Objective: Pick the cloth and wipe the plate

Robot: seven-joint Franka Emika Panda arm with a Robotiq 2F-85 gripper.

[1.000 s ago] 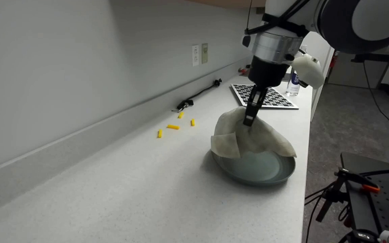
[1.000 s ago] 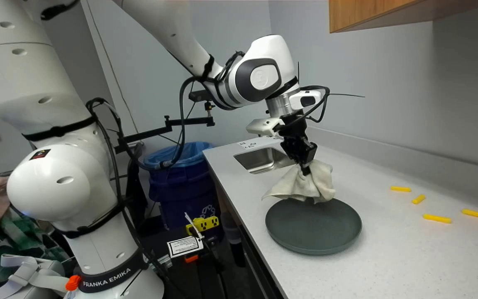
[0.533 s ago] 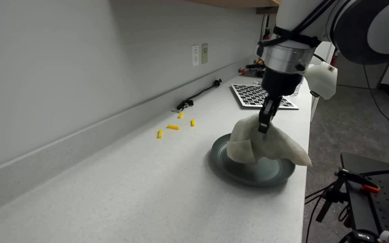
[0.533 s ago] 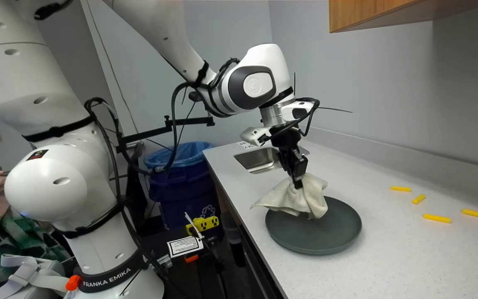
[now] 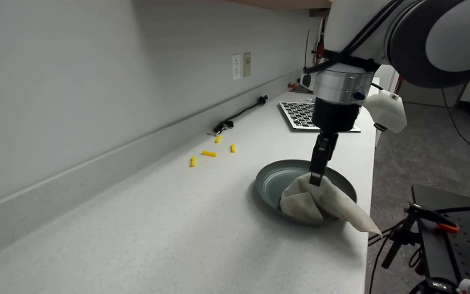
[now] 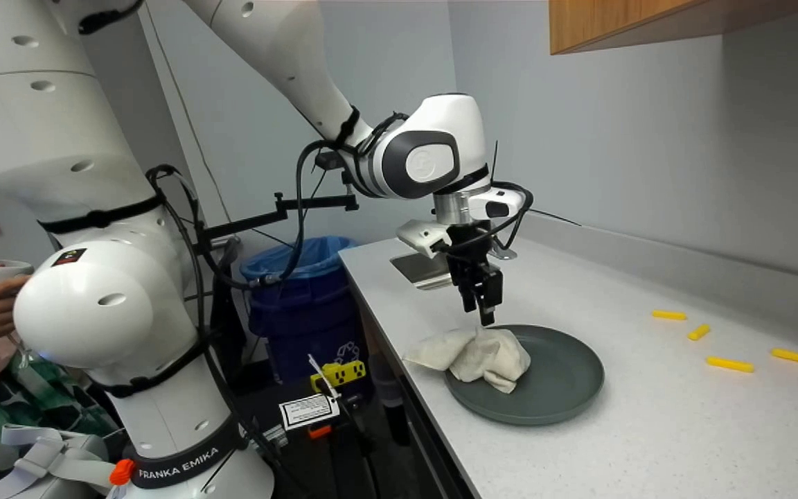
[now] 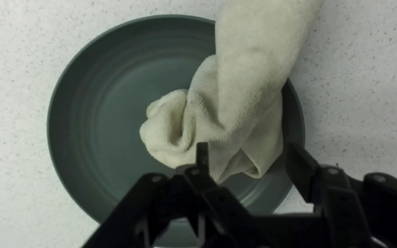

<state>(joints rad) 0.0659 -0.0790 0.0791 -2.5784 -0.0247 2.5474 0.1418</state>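
A cream cloth (image 6: 489, 357) lies crumpled on the dark green plate (image 6: 558, 388), with one end draped over the rim toward the counter's edge. In the wrist view, the cloth (image 7: 246, 86) covers much of one side of the plate (image 7: 122, 110), and the bare plate shows beside it. My gripper (image 7: 248, 148) stands open just above the cloth, its two fingers well apart and nothing pinched between them. From an exterior view the gripper (image 5: 315, 179) points down over the cloth (image 5: 337, 200); whether a fingertip touches the fabric I cannot tell.
Several yellow sticks (image 5: 209, 153) lie on the counter near the wall. Behind the plate are a black-and-white patterned board (image 5: 298, 114) and a sink (image 6: 427, 270). A wooden cabinet (image 6: 648, 21) hangs overhead. A blue bin (image 6: 302, 312) stands beside the counter.
The cloth was hanging from the shut gripper. Gripper and cloth moved toward the counter's edge and down; then the fingers parted, and the cloth now rests on the plate.
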